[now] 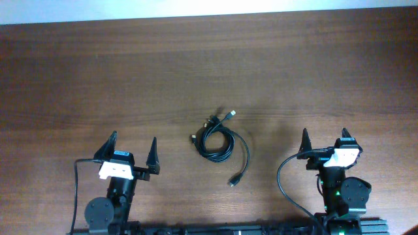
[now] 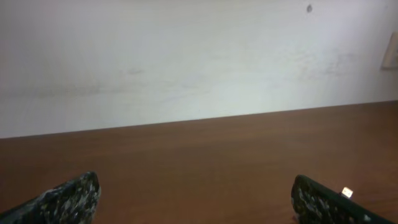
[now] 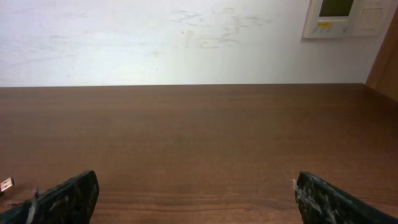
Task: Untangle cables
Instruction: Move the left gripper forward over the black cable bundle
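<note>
The cables point(image 1: 219, 139) lie as one tangled black bundle of coiled loops in the middle of the wooden table, with small plug ends sticking out at the top and one loose end trailing down to the right. One plug end shows at the right edge of the left wrist view point(image 2: 347, 192) and one at the left edge of the right wrist view point(image 3: 6, 184). My left gripper point(image 1: 134, 149) is open and empty, left of the bundle. My right gripper point(image 1: 325, 141) is open and empty, right of the bundle. Neither touches the cables.
The brown wooden table point(image 1: 209, 72) runs back to a white wall. A wall-mounted control panel point(image 3: 345, 17) shows in the right wrist view. Thicker black wires run along both arm bases at the table's front edge.
</note>
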`<action>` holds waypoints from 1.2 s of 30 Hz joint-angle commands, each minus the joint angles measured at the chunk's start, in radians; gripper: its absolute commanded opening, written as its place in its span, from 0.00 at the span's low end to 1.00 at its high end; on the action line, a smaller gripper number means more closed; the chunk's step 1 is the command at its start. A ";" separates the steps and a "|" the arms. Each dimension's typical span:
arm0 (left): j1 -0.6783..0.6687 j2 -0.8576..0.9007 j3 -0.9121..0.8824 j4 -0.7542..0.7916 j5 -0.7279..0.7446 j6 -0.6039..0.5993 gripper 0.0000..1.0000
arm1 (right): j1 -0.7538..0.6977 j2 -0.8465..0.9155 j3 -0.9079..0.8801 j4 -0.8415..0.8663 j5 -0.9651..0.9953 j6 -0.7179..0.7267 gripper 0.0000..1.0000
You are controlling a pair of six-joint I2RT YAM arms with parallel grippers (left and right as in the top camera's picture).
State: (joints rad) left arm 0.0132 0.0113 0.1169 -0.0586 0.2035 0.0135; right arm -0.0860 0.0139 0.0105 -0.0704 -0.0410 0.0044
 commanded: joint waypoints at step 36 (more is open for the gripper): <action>-0.004 0.793 0.382 -0.032 0.333 -0.033 0.99 | -0.006 -0.008 -0.005 -0.007 0.016 0.008 0.99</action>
State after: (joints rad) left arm 0.0132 0.7994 0.4686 -0.0902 0.5125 -0.0090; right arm -0.0864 0.0139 0.0105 -0.0708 -0.0410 0.0044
